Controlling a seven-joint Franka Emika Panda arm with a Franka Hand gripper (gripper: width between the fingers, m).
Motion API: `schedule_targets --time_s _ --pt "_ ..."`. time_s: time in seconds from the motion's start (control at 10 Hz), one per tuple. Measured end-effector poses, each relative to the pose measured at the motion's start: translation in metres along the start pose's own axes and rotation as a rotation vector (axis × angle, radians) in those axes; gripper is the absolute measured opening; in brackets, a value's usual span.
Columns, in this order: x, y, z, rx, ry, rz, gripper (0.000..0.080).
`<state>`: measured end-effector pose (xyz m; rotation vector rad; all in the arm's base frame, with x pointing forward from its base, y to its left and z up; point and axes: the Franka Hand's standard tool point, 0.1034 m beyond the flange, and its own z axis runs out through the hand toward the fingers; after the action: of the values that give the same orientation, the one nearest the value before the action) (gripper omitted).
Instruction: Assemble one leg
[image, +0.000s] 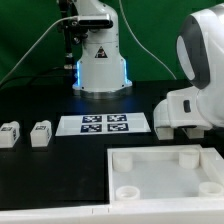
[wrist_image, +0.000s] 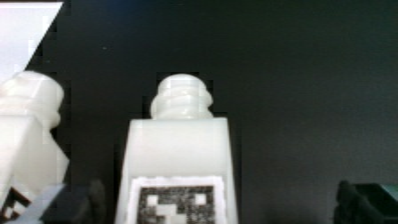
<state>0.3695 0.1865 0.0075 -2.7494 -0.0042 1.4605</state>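
Observation:
In the wrist view a white leg (wrist_image: 178, 140) with a threaded tip and a black-and-white tag lies on the black table between my fingers. My gripper (wrist_image: 222, 205) is open, the dark fingertips (wrist_image: 79, 202) wide apart; the leg lies close to one of them, with a wide gap to the other. A second leg (wrist_image: 29, 125) lies beside it, outside the jaws. In the exterior view two legs (image: 10, 135) (image: 41, 133) lie at the left. My arm's white body (image: 190, 100) fills the right, and its fingers are hidden there.
The marker board (image: 105, 124) lies flat mid-table. A large white square piece with round corner sockets (image: 160, 158) sits at the front right. The robot base (image: 100, 65) stands at the back with cables. A white edge (wrist_image: 25, 30) shows in a wrist-view corner.

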Motion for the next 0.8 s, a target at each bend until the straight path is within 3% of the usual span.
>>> schedule_targets --time_s 0.1,0.2,0.3,0.4,0.8 --pt "0.0000 0.0002 0.0001 0.000 0.000 0.000 0.0516" --pt "0.0000 0.0002 0.0002 0.000 0.000 0.000 0.0516" --pt "0.0000 0.0002 0.0002 0.000 0.000 0.000 0.0365" --pt "0.0000 0.0002 0.0002 0.000 -0.001 0.000 0.0285" --pt "0.0000 0.0002 0.0002 0.000 -0.001 0.000 0.0286"
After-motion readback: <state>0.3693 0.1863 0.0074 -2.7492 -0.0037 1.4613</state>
